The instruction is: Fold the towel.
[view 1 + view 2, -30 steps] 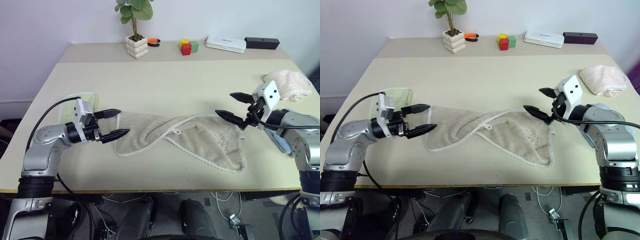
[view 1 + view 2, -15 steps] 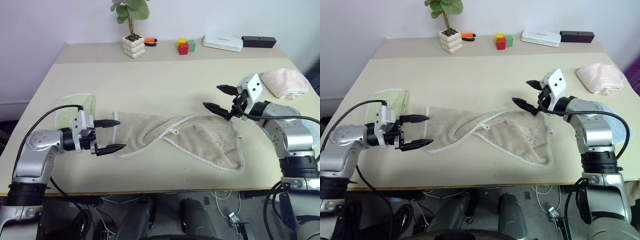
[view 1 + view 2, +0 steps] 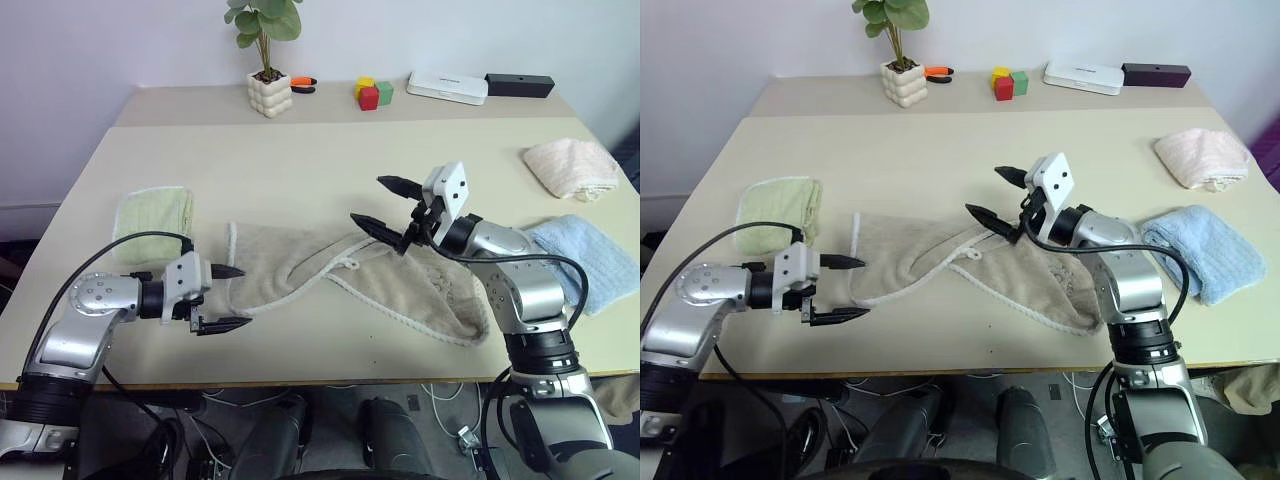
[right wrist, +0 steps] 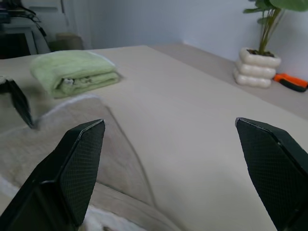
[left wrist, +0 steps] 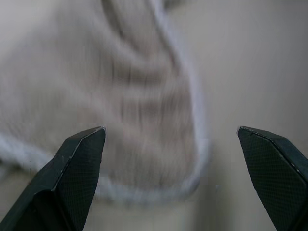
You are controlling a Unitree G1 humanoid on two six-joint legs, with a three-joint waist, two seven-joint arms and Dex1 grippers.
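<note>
A: On the counter (image 3: 330, 160), near the front edge, the towel (image 3: 420, 285) lies rumpled and stretched sideways, its white corded edge running across it, with a small loop (image 3: 350, 264) near the middle.

B: Left tool?

A: Left tool (image 3: 232, 298) sits just off the towel's left end, low over the counter, pointing along it. Both fingers spread wide, nothing between them. The wrist view has the towel's rounded end and white edge (image 5: 192, 178) framed between the fingertips (image 5: 82, 149).

B: Touching the cloth?

A: Can't tell from these views. Tips look right at the edge.

B: Right tool?

A: Right tool (image 3: 385, 205) hangs above the towel's middle, roughly level, aimed toward the robot's left. Fingers fully apart, empty. Clear of the cloth.

B: Other cloths?

A: Green towel (image 3: 153, 212), folded, on the left, just behind the left tool. Blue towel (image 3: 575, 258) at the right, beside the right arm. Pinkish towel (image 3: 570, 166) further back on the right. All apart from the task towel.

B: Back of the counter?

A: Plant (image 3: 270, 50) in a white pot, an orange-handled thing (image 3: 304, 84) beside it, coloured blocks (image 3: 374, 93), a white box (image 3: 447, 87), a black box (image 3: 519, 85). All well away from the towel.
</note>
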